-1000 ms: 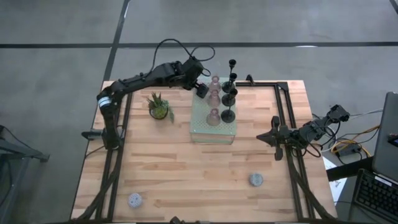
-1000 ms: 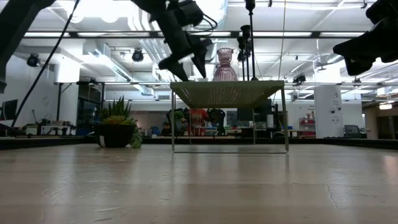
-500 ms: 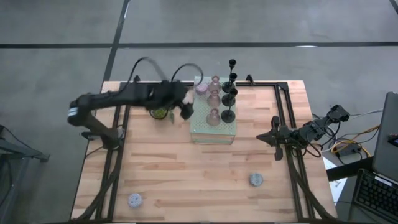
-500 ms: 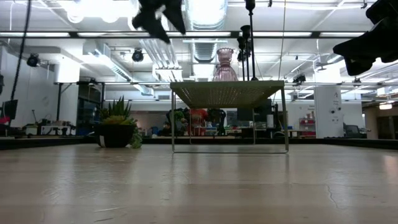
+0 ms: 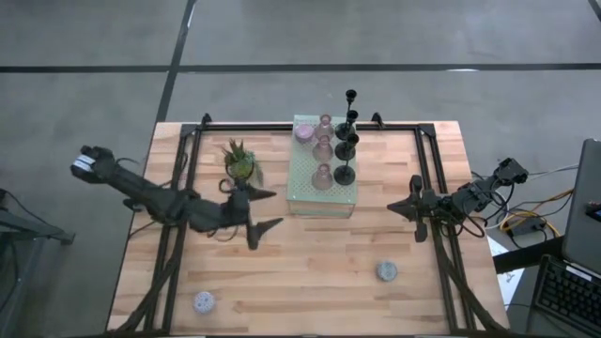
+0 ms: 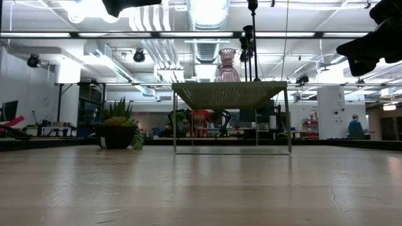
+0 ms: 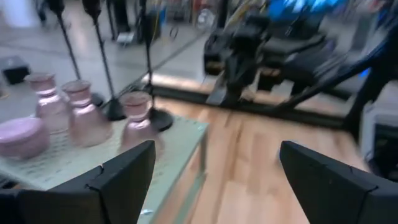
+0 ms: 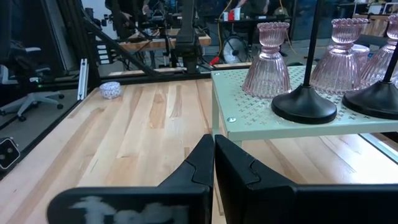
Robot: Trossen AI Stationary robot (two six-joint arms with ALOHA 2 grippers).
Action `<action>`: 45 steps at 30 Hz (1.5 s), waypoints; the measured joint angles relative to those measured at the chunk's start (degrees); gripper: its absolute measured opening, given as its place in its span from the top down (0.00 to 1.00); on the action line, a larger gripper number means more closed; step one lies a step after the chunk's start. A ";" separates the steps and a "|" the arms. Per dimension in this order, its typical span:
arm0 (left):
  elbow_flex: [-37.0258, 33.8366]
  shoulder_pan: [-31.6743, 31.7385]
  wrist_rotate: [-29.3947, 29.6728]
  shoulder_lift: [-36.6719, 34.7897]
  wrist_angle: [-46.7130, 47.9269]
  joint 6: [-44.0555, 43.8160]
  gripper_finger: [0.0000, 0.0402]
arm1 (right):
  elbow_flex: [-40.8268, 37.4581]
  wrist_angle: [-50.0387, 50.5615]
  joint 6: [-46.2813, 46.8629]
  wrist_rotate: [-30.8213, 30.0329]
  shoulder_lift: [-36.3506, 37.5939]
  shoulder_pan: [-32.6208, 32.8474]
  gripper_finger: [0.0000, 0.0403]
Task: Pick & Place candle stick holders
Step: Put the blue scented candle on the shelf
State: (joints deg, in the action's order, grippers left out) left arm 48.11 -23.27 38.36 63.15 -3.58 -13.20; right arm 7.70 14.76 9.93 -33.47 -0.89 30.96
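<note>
The left pincer [image 5: 260,208] hangs over the bench [image 5: 310,282] a little left of its middle, fingers spread wide and empty, with the pale green perforated stand [image 5: 302,192] just beyond its tips. The right pincer [image 5: 398,207] waits near the bench's right edge, fingers pressed together on nothing.

On the stand, toward the far edge of the bench, sit the holders already gathered: a row of pink glass holders [image 5: 323,148] and, just beside them on the side nearer the right edge, the black slim-stemmed holders [image 5: 346,150]. A small potted plant [image 5: 240,162] stands to the stand's left. Two pale round holders lie well apart from all that: one [image 5: 386,271] near the front edge toward the right, another [image 5: 203,301] close to the front left corner.

From where I stand, those two loose ones look like the work left. They seem small, squat and stiff, probably light, and likely smooth enough to slide on the wood if nudged, so I would close across the round body from above, low and centred. The pink glass looks breakable and slick; I would take it at the narrow neck, gently. The black ones look top-heavy and tippy, best held on the stem just above the base.
</note>
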 joint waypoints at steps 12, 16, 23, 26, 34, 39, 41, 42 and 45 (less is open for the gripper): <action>-25.37 -2.34 -11.02 4.09 -58.96 17.84 0.14 | 0.01 0.00 0.03 0.00 0.00 0.00 0.98; -25.97 -2.34 -14.44 5.13 -62.41 17.64 0.14 | 0.01 0.00 0.00 0.00 0.00 0.00 0.98; -24.81 -2.34 -19.53 7.42 -57.62 18.08 0.14 | 0.00 0.00 0.08 -0.01 0.00 -0.02 0.98; -24.35 -2.34 -19.50 8.29 -57.65 17.63 0.14 | 0.01 0.00 0.03 0.00 0.00 0.00 0.98; -24.10 -2.34 -19.38 8.95 -57.73 16.68 0.14 | 0.01 -2.03 0.60 -0.04 -0.02 -0.02 0.98; -24.10 -2.34 -19.25 8.95 -57.76 17.15 0.14 | -0.07 -7.96 3.04 0.31 -0.09 -0.02 0.98; -24.10 -2.34 -19.25 8.95 -57.57 17.08 0.14 | -0.08 -14.06 1.56 0.48 -0.07 -0.02 0.98; -24.10 -2.34 -19.23 8.95 -57.42 17.08 0.14 | -0.08 -17.02 -0.66 0.24 0.00 -0.02 0.98; -24.10 -2.34 -19.08 8.95 -57.39 17.07 0.14 | 0.21 -23.35 -4.28 -5.26 -0.08 -0.01 0.98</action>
State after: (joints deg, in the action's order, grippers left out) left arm 24.01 -25.61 19.28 72.10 -60.97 3.87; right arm 7.90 -8.58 5.66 -38.74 -0.97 30.95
